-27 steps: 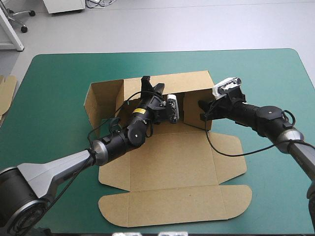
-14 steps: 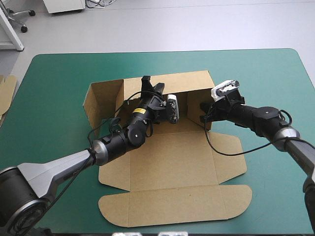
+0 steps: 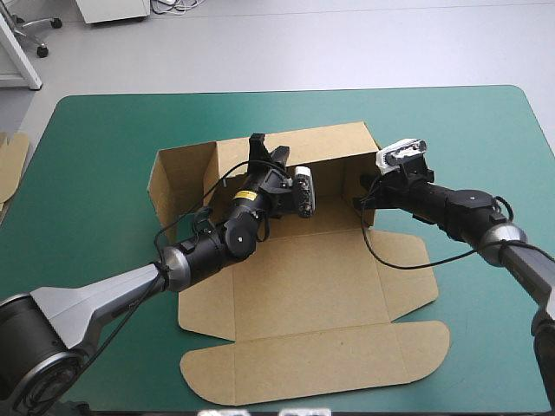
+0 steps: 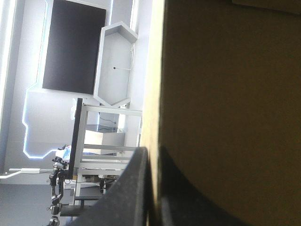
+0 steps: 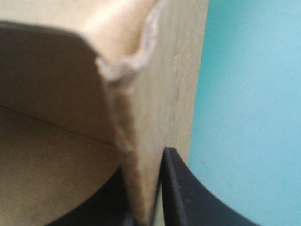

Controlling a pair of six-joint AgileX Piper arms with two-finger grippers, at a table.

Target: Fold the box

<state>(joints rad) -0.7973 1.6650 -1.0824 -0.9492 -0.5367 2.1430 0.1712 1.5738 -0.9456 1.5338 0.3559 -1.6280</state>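
— Teal-green counter (image 3: 104, 139) fills most of my high view, and the brown box (image 3: 295, 286) sits about mid-counter, partly set up.

— How far set up?

— Its rear wall (image 3: 329, 147) stands upright, and a side wall stands at each end of it. From there toward me the base lies flat on the cover. The lid panel (image 3: 321, 368) with its rounded ears lies flat as well, close to the counter's near edge. One side flap (image 3: 408, 277) lies flat on the right.

— Where is your left tool?

— My left tool (image 3: 265, 149) reaches in over the base and sits at the top rim of the rear wall. On the left wrist view its two black fingers (image 4: 127, 197) are all but pressed together, with the wall's thin edge pinched between them.

— And the other one?

— My right tool (image 3: 360, 201) is at the near end of the right side wall (image 3: 368, 178). On the right wrist view its fingers (image 5: 181, 188) are nearly closed on that wall's edge, one inside the box and one on the outer face, where the teal-green cover shows just beside it.

— Anything else out there?

— An edge of more board (image 3: 10, 165) shows beyond the counter's left edge, well apart from the box.
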